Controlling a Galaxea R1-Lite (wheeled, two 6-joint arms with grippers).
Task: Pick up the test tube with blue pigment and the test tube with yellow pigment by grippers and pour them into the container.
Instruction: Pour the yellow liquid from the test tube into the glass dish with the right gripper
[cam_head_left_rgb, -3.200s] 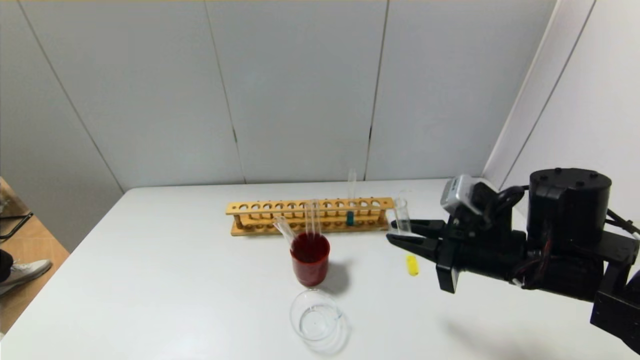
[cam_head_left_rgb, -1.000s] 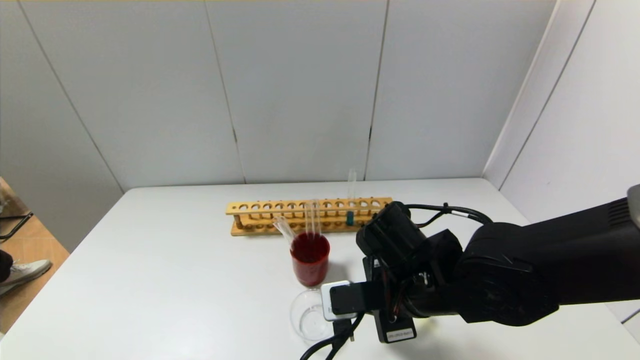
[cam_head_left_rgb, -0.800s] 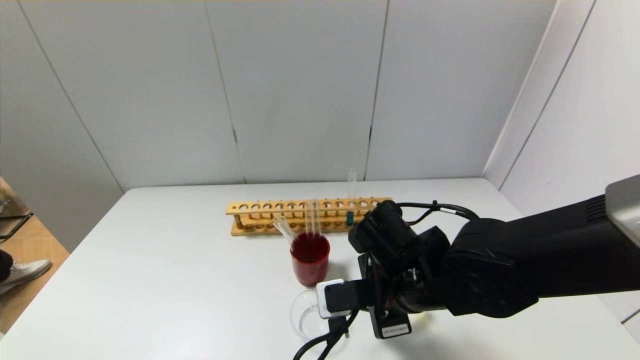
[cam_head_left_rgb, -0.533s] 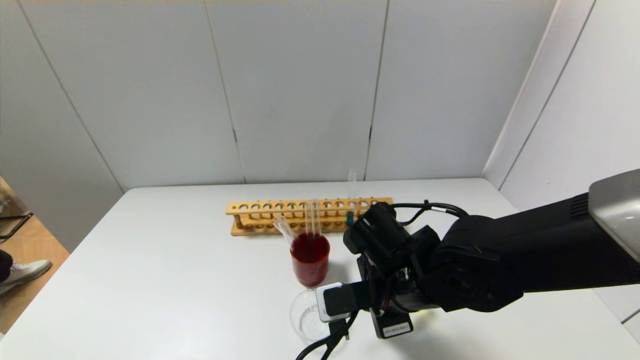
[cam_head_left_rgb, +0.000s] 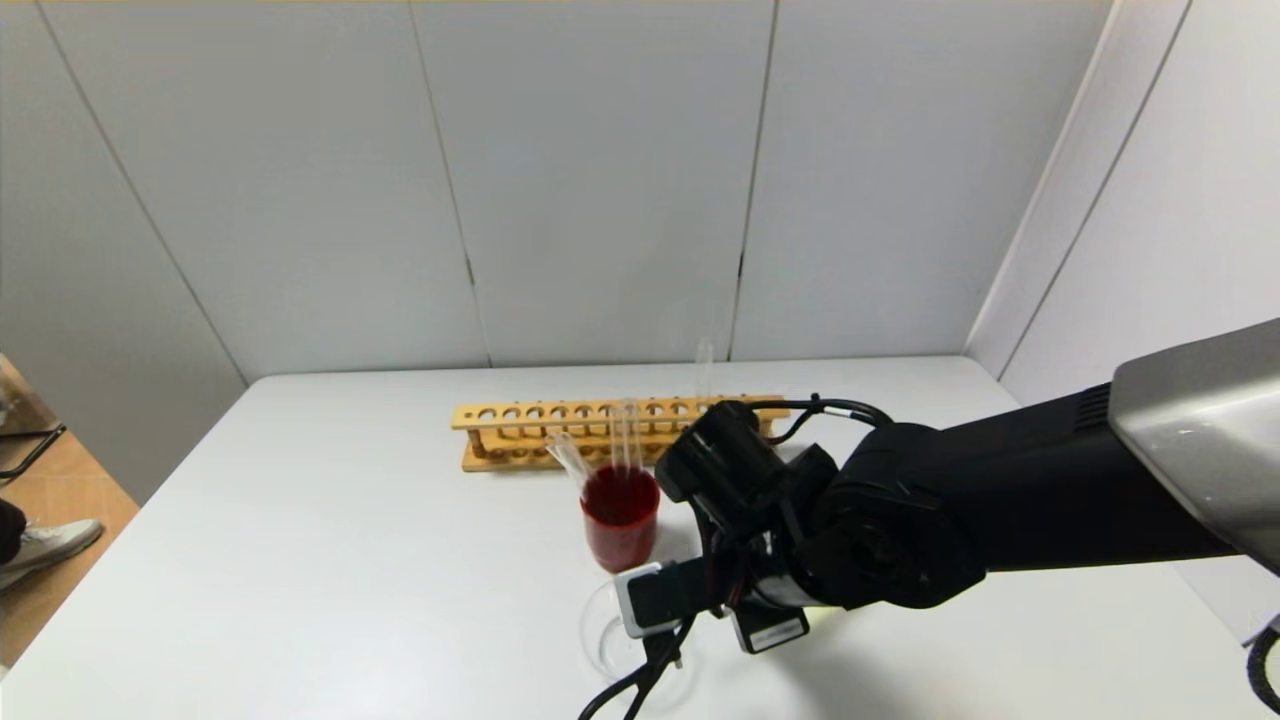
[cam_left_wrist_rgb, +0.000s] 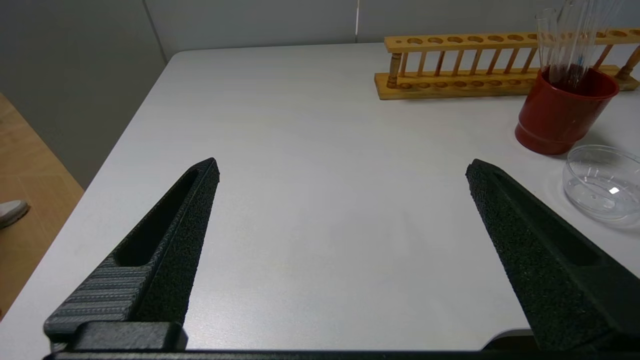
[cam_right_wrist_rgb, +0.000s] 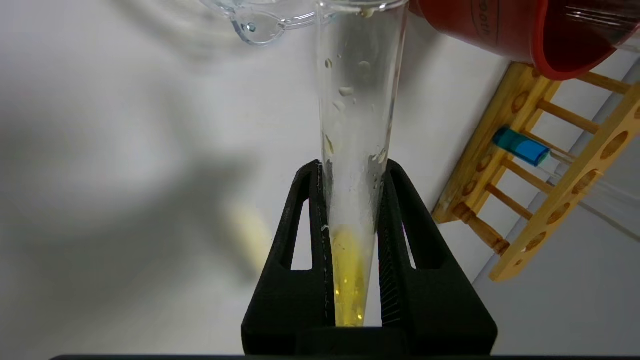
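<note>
the right arm (cam_head_left_rgb: 1000, 510) reaches over the table (cam_head_left_rgb: 350, 560) beside the container (cam_right_wrist_rgb: 260, 17). to pour well, bring the yellow tube's (cam_right_wrist_rgb: 357, 125) mouth over the container's rim, then tip slowly. the right end effector (cam_right_wrist_rgb: 350, 200) is clamped narrowly on that tube; the left end effector (cam_left_wrist_rgb: 342, 175), wide open and empty, idles well apart. the blue tube (cam_right_wrist_rgb: 522, 147) sits in the rack (cam_right_wrist_rgb: 540, 165) beyond the container.

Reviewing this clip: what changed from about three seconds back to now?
The right gripper, already holding the yellow tube upright near the rack's right end, swung left and toward the robot, tipping the tube's mouth toward the low glass beaker. The blue tube, red beaker and open left gripper kept their places.
</note>
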